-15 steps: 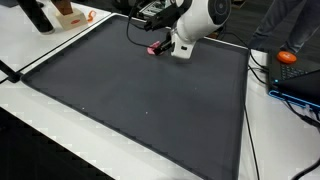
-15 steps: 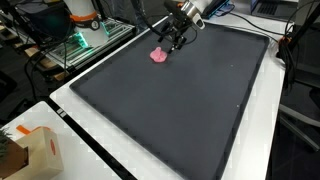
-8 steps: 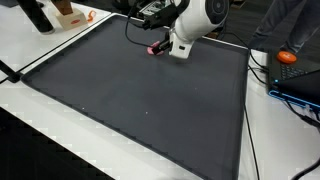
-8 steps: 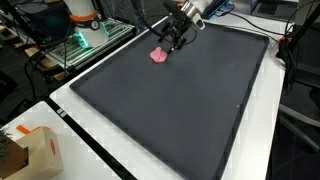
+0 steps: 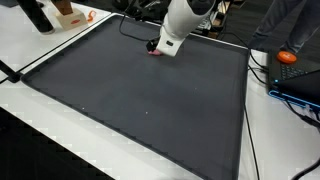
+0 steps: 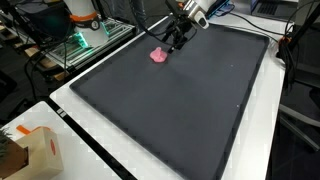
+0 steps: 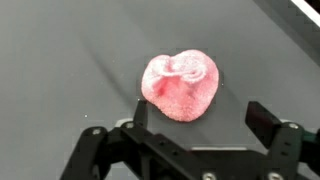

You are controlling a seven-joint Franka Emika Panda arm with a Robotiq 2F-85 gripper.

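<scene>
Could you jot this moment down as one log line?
gripper: open, empty | position: just over pink glittery lump | surface: dark mat

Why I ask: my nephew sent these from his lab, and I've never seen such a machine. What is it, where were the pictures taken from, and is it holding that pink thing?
It is a white robot arm with a two-fingered gripper at its end. Two pictures come from cameras standing outside the robot, looking at the table from different places. The third comes from a camera on the wrist, looking past the black fingers.

On the table lies a large dark mat, and on it a small pink lump with a grainy surface. I cannot tell what it is made of. The gripper is open and holds nothing. It hangs close over the lump, which lies on the mat. A cardboard box stands near one corner of the table.
</scene>
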